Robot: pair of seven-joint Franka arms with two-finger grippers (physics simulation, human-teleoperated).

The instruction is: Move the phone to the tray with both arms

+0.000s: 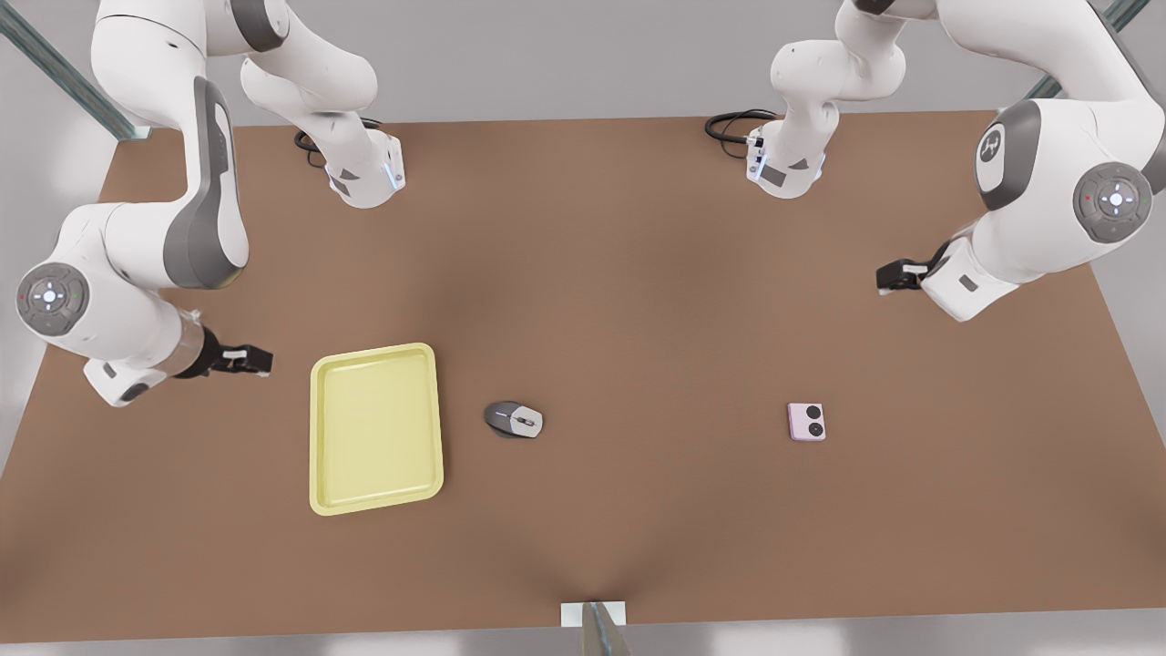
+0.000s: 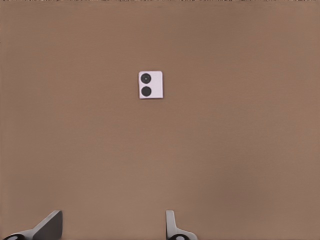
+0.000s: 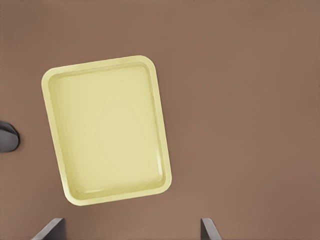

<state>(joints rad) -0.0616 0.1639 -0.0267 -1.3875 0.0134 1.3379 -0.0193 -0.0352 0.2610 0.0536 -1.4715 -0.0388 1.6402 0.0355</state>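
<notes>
The pale pink phone [image 1: 807,422] lies flat on the brown table at the front view's right, its two black circles along one edge. My left gripper [image 1: 893,275] hovers high above the table, behind and to the right of the phone. In the left wrist view the phone [image 2: 150,85] sits well ahead of the left gripper [image 2: 110,227], which is open with nothing between its fingers. The pale yellow tray [image 1: 375,428] rests at the front view's left. My right gripper [image 1: 255,362] hangs just left of it, and over bare table the right gripper [image 3: 131,231] is open and empty.
A grey computer mouse [image 1: 514,419] sits between tray and phone, and its edge [image 3: 7,136] shows beside the tray. Both arm bases [image 1: 369,173] [image 1: 783,164] with black cables stand at the table's back. A small post [image 1: 594,620] rises at the front edge.
</notes>
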